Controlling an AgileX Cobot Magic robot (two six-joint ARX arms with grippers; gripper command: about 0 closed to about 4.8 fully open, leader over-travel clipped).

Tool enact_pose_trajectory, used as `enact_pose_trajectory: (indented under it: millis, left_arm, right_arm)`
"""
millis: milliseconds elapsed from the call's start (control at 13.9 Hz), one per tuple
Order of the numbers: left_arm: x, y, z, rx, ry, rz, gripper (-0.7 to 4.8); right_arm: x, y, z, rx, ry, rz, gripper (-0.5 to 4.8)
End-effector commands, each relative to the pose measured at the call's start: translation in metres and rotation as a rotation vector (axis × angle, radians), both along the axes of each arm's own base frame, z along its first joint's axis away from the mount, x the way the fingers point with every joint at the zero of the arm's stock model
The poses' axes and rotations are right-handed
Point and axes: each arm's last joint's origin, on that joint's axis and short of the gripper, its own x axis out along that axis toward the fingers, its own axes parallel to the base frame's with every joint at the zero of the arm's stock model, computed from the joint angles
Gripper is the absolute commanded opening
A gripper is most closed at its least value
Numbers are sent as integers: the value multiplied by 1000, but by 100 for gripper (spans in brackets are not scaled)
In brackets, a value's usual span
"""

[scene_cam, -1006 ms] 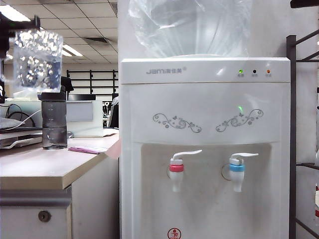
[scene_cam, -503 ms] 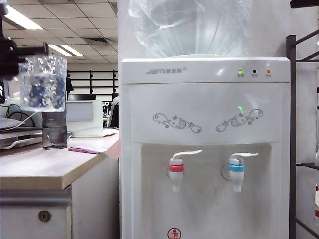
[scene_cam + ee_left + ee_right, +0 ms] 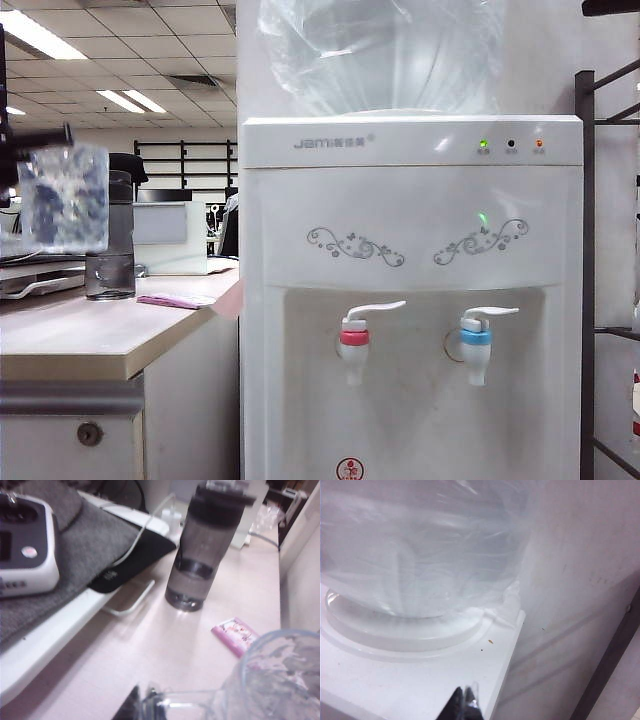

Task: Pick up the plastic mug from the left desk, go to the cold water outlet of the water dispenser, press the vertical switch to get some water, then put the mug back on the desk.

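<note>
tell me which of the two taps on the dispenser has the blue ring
The right-hand tap in the exterior view, under the green light, has the blue ring. The tap to its left is the same shape but has a red-pink ring.

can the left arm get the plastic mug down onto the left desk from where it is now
Probably yes. The left gripper, shut on the plastic mug by its handle, holds it above the left desk. The bare desktop beneath looks free; the grey bottle just behind and the pink packet nearby need care.

The plastic mug point(image 3: 64, 198) hangs above the left desk point(image 3: 90, 335), left of the water dispenser point(image 3: 410, 300).
</note>
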Motion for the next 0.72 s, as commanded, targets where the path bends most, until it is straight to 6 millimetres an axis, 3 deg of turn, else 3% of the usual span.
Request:
enact_pose_trajectory:
  millis: [72,215,718]
  left_arm:
    - [16,-2,-14,-24,-65,-2,-5]
    - [27,-4,-35,-33,-61,-14,-5]
    - [38,-6,-73,-34,-48,-9,-5]
  right_arm:
    - [-1,0,3,8,-17,2,-5]
    - [-1,0,3,8,-17,3,-5]
    - [-1,0,4,8,-17,3,-5]
